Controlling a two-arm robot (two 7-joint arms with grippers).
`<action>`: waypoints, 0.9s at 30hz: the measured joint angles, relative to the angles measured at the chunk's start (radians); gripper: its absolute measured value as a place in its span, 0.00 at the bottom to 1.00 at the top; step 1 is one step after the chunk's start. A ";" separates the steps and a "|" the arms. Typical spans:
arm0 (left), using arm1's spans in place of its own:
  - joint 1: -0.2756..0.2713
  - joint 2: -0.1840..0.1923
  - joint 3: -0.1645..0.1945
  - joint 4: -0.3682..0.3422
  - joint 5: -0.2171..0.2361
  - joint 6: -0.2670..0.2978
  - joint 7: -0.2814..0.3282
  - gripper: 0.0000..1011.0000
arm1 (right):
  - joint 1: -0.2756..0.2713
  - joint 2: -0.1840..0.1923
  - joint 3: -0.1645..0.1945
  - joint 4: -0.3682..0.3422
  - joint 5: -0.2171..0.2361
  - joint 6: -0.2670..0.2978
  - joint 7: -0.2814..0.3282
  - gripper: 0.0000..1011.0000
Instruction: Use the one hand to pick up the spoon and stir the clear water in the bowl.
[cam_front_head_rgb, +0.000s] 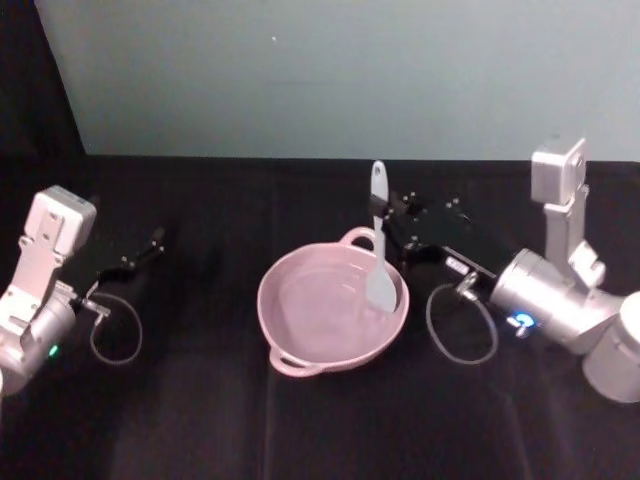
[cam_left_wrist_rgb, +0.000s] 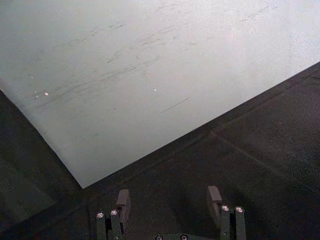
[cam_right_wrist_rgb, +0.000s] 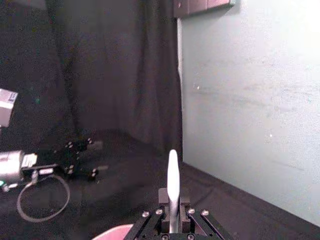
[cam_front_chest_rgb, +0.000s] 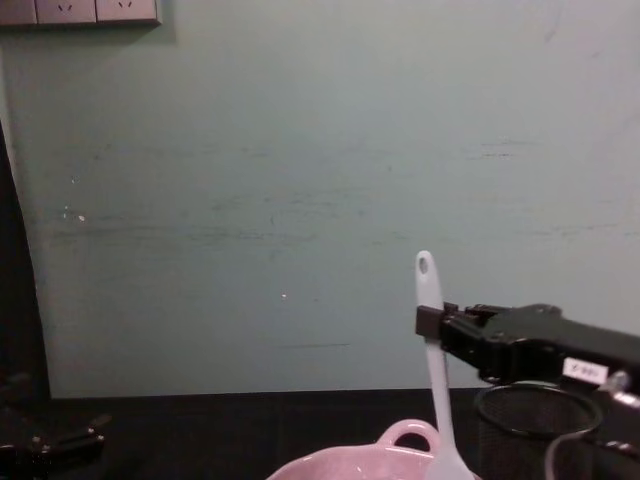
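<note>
At far left, parked low over the black table (cam_front_head_rgb: 200, 420), the left gripper (cam_front_head_rgb: 153, 241), fingers (cam_left_wrist_rgb: 122, 200) spread apart with nothing between. In the middle, the pale pink bowl (cam_front_head_rgb: 310, 310) with 2 loop handles, the white spoon (cam_front_head_rgb: 380, 285) nearly upright, flat scoop down inside at the bowl's right side. Just right of the far rim, the right gripper (cam_front_head_rgb: 387, 228) pinched tight on the spoon's handle below the oval hole, a black wire-mesh cup (cam_front_chest_rgb: 520, 425) below it.

black mesh cup (cam_front_chest_rgb: 515, 440) on black table (cam_front_head_rgb: 200, 420), pale wall (cam_front_head_rgb: 350, 70) behind
</note>
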 joint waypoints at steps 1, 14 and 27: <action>0.000 0.000 0.000 0.000 0.000 0.000 0.000 1.00 | 0.000 0.011 0.000 -0.011 0.003 0.016 0.002 0.12; 0.000 0.000 0.000 0.000 0.000 0.000 0.000 1.00 | 0.019 0.130 -0.031 -0.112 0.070 0.183 0.075 0.12; 0.000 0.000 0.000 0.000 0.000 0.000 0.000 1.00 | 0.044 0.041 -0.075 -0.007 0.048 -0.032 0.043 0.12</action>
